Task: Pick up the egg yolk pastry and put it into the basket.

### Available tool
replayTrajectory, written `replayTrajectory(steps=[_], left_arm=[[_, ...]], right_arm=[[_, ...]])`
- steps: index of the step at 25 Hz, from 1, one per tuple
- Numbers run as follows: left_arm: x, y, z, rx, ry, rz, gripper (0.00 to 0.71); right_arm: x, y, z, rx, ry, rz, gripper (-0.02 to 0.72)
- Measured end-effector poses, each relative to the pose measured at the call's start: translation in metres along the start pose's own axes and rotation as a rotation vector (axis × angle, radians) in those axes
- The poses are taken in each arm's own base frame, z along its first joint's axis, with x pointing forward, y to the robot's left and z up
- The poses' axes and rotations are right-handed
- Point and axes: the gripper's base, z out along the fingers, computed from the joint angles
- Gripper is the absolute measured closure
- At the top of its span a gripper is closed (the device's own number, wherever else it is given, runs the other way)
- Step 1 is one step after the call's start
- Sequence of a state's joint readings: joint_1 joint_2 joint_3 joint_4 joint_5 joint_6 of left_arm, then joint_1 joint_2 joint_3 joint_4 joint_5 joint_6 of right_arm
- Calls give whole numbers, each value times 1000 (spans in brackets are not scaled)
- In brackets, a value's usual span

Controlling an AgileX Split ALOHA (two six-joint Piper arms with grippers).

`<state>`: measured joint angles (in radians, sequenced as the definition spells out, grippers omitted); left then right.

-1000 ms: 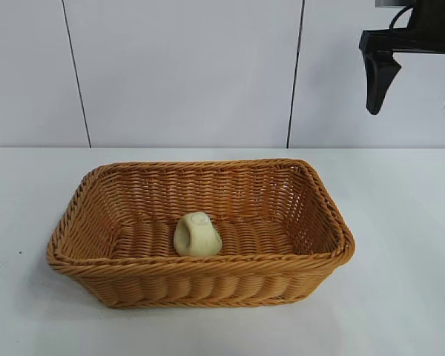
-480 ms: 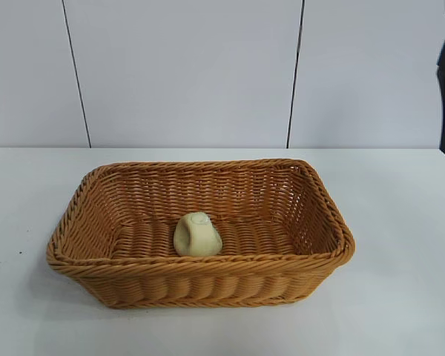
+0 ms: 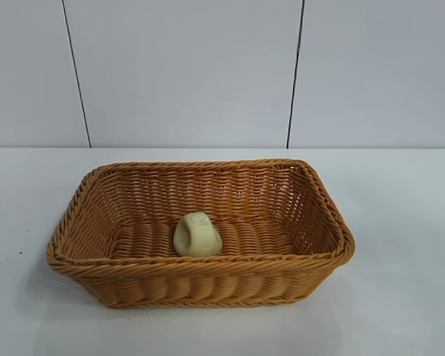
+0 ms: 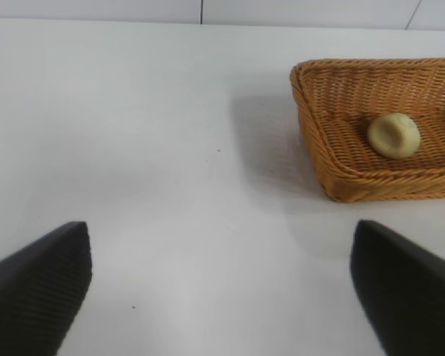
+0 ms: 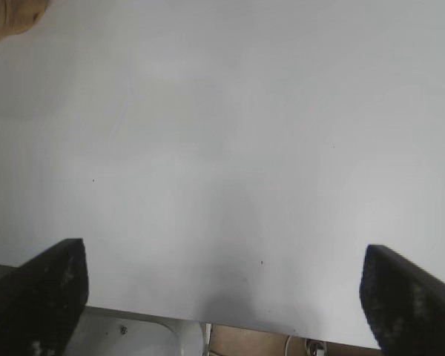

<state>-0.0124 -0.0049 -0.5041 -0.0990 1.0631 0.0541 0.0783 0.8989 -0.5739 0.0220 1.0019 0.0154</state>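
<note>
The egg yolk pastry lies on its side on the floor of the orange-brown wicker basket, close to the front wall. In the left wrist view the egg yolk pastry shows inside the basket, far off from my left gripper. That gripper is open over bare table with nothing between its fingers. My right gripper is open too, above the table's edge, with only a corner of the basket in its view. Neither arm appears in the exterior view.
The white table spreads round the basket on all sides. A white panelled wall stands behind it. Past the table's edge, the right wrist view shows a white base and a brown floor.
My right gripper, high at the right one second ago, has moved off to the right and out of the exterior view. Basket and pastry have not moved.
</note>
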Motion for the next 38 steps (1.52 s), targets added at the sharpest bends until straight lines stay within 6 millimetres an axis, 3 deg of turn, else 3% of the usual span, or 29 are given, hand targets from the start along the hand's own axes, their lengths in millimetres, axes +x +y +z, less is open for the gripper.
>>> replayTrajectory(steps=[3,12,27,38], left_arm=[[0,0,0,0,0,0,14],[0,0,0,0,0,0,14],[0,0,0,-1,1,0,14],[0,0,0,-1,1,0,14]], right_arm=[[20,0,-4,-2,-56,-7,10],[53,0,-42,-15,-353,-19,10],[113,0,-76,-35,-779,-26,10],[117,0,-77,-42,-805,-27,10]])
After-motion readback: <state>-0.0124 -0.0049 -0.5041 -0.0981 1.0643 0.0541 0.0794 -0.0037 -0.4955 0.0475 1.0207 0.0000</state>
